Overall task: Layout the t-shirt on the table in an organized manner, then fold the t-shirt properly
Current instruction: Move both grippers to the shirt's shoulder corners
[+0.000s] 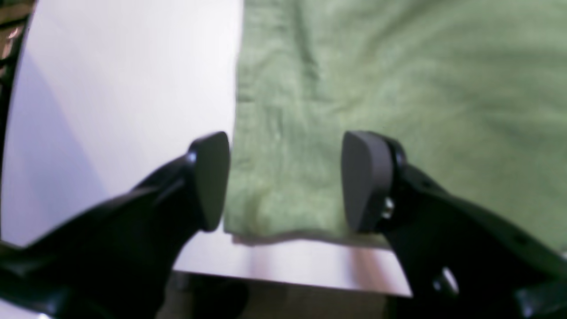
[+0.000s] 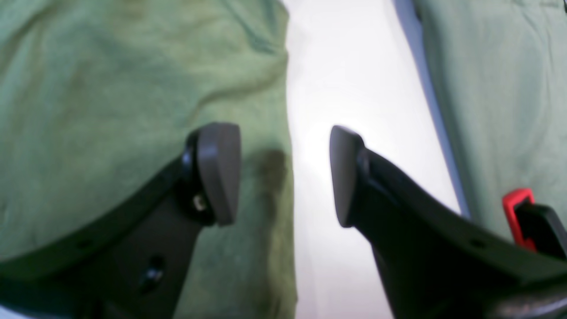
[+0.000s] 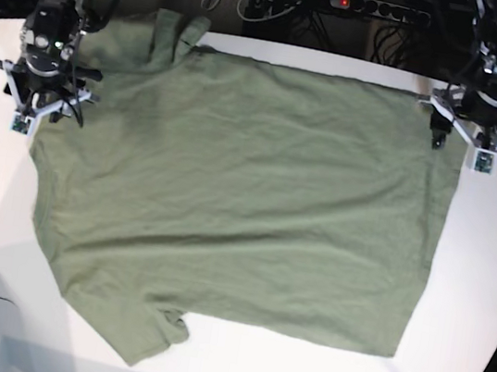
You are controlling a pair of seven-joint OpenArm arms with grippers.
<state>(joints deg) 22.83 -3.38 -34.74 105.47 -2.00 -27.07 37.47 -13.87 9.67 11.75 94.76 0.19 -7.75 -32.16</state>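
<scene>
Two hands, left [image 1: 285, 181] and right [image 2: 285, 175], both spread apart and empty, above one t-shirt [image 3: 236, 203] on one table [image 3: 487, 278].

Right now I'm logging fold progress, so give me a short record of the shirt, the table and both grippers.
t-shirt: spread flat, unfolded, lightly wrinkled
table: white, bare around the shirt
left gripper: open, over the shirt's corner by the table edge, holding nothing
right gripper: open, straddling the shirt's edge, holding nothing
fold step: not yet begun
</scene>
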